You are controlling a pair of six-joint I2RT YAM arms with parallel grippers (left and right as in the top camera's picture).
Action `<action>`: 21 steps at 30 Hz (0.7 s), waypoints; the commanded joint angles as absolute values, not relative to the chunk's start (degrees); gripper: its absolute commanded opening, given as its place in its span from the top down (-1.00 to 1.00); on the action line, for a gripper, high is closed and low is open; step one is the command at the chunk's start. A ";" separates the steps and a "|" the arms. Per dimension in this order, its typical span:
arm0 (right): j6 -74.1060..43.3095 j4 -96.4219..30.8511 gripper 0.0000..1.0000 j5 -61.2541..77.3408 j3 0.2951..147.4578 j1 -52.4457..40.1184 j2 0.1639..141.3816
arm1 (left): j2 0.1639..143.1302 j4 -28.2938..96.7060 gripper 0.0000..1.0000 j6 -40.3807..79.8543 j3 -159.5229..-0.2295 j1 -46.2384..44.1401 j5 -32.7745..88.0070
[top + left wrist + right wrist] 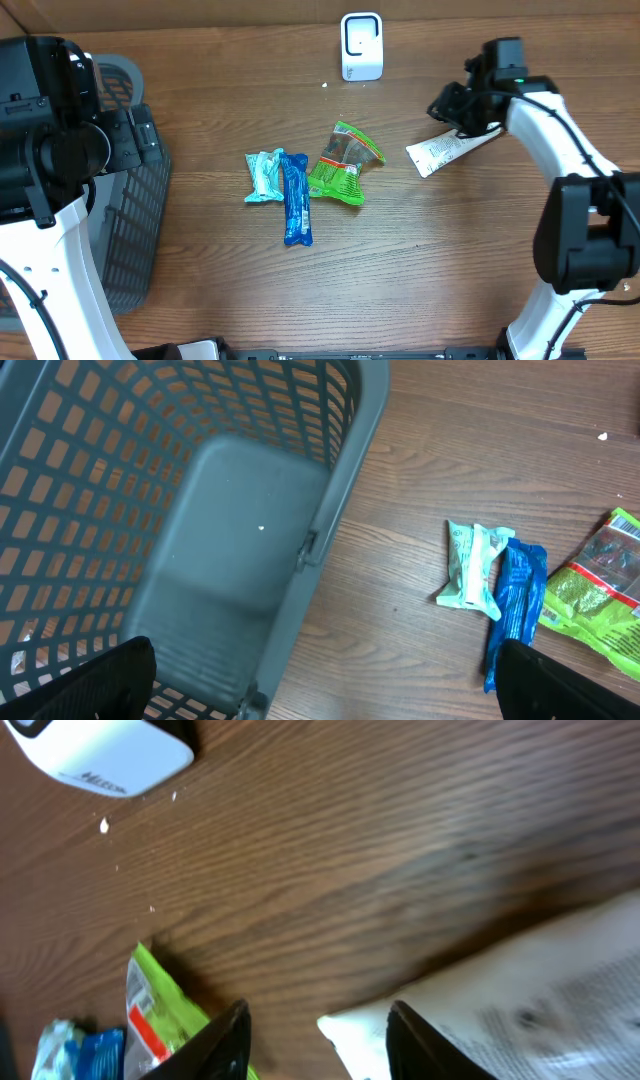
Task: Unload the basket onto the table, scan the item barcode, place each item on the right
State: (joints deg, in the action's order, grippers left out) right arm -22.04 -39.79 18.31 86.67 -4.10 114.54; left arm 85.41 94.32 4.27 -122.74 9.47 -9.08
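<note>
Right gripper (318,1020) sits closest to its wrist lens: two dark fingers (228,1038) at the bottom edge, spread apart. Bare wood shows between one finger and the corner of the white packet (445,152), which reaches into the gap between them. No pinch visible; the packet looks to lie flat on the table (450,260).

Overhead: white packet at the right side of the table, lying at a slant, its upper right end under the right gripper, its lower left end free. Dark print on the face, too blurred to read. Barcode not made out.

Scanner (361,46), white, stands at the far edge near the middle, well apart from the packet, up and to the left of it.

Mid-table cluster: green pouch (342,165) with a red stripe, blue packet (296,200) just left of it, pale teal packet (264,176) touching the blue one on its left side.

Left gripper (325,670) hangs above the rim of the grey mesh basket (345,480) at the left edge, jaws spread wide, nothing between them. Basket floor that shows is bare.
</note>
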 commanded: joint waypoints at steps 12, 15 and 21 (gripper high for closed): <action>-26.37 -48.16 0.09 3.49 85.54 -6.37 118.74 | 85.54 94.28 -0.99 3.66 -123.81 9.74 -9.41; -24.88 -52.93 -0.04 5.93 85.78 -6.35 118.74 | 85.52 94.28 -1.00 3.66 -123.79 9.74 -9.41; -19.00 -61.91 -0.11 7.57 86.83 -4.25 118.52 | 85.52 94.28 -1.00 3.66 -123.79 9.74 -9.41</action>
